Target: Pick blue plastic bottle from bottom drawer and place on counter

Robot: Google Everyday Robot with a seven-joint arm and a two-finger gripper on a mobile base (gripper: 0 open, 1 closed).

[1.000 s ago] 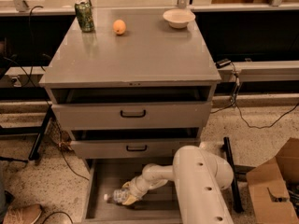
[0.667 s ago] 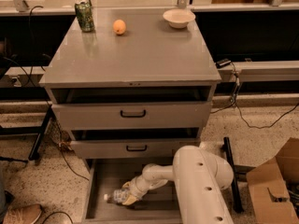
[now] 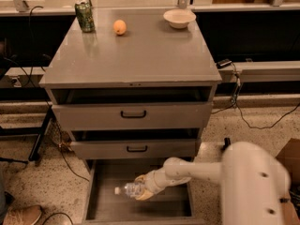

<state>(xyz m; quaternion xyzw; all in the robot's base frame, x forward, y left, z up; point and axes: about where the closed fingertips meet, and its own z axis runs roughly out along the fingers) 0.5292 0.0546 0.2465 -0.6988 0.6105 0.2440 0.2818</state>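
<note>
Grey steel framed the scene; the bottom drawer (image 3: pixel 108 208) stood pulled out, and the gripper (image 3: pixel 141 191) was raised well off its floor, near its middle, at the end of the white arm (image 3: pixel 193 169) that reached in from the right. Its tan fingers (image 3: pixel 143 195) pinched the bottle (image 3: pixel 127 190) about the body; the bottle lay level, white cap to the left, and it had left the drawer floor. The side-on hold probably suited a bottle lying flat, with the cap end clear of the pads.

The middle drawer (image 3: pixel 157 149) stood out a little, its front overhanging the back of the bottom drawer; so a straight lift would likely meet that edge, and the way out looked to be forward first, then up. Bare floor lay to the left and front of the bottle; the drawer's walls were apart from it.

The counter (image 3: pixel 136 57) had a can (image 3: pixel 85 16), an orange (image 3: pixel 120 27) and a bowl (image 3: pixel 179 18) along its far edge; its near part offered broad room for setting down.
</note>
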